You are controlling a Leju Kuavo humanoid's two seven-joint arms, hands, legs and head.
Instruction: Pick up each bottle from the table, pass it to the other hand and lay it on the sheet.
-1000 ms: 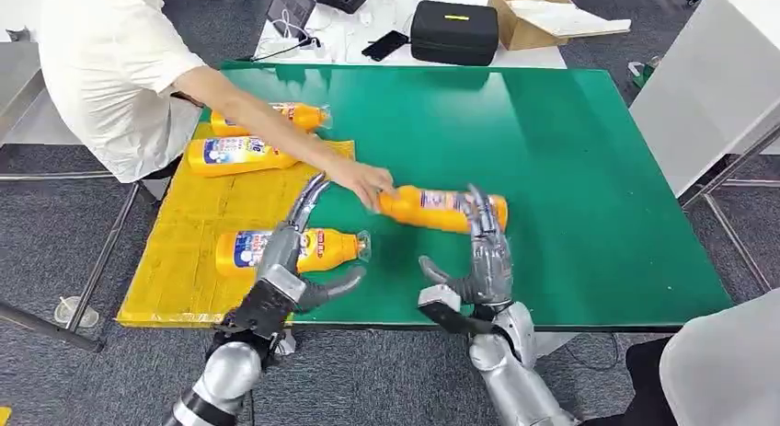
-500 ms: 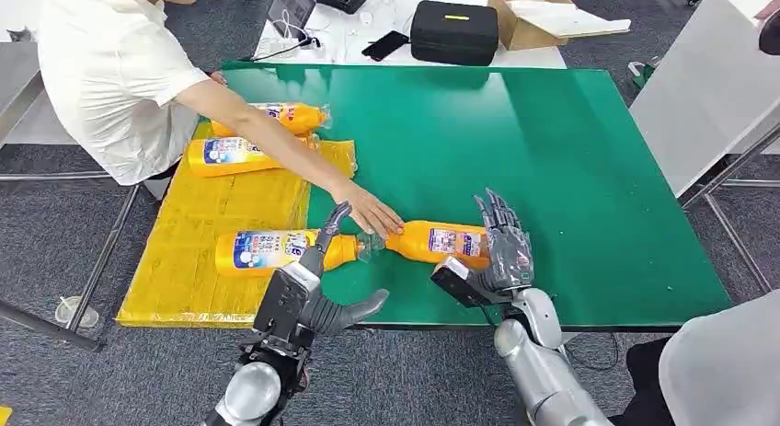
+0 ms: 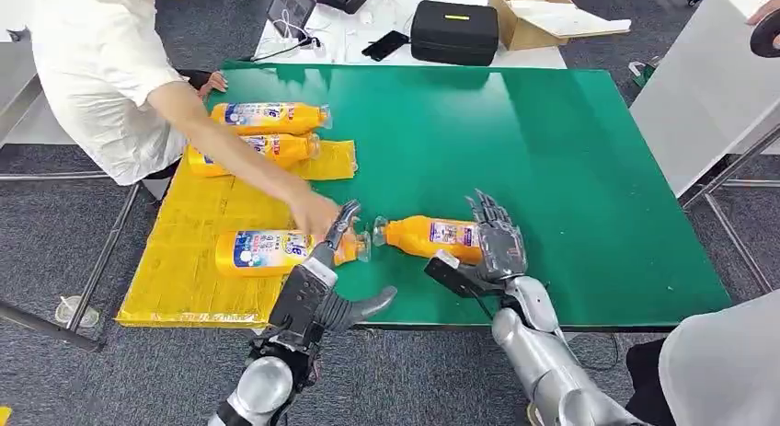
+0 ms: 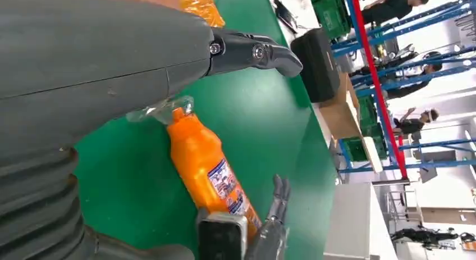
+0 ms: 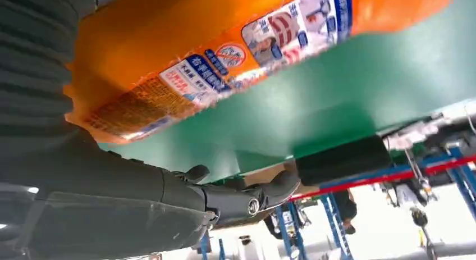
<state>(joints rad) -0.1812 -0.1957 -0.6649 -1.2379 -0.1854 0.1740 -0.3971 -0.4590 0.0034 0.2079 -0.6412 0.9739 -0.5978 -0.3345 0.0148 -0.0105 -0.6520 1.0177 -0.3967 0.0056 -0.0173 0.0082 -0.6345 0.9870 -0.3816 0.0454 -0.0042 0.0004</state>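
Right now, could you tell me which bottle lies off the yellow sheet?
The bottle on bare green table by the right hand; the other three lie on the sheet.

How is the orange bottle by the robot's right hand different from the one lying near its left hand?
The bottle by the right robot hand lies on the bare green table; call it the table bottle. The sheet bottle rests on the yellow sheet, by the left robot hand. The table bottle's cap points toward the sheet, while the sheet bottle's cap points toward the table bottle. A person's hand reaches over the sheet bottle, not the table bottle. Both are orange, labelled and lying flat.
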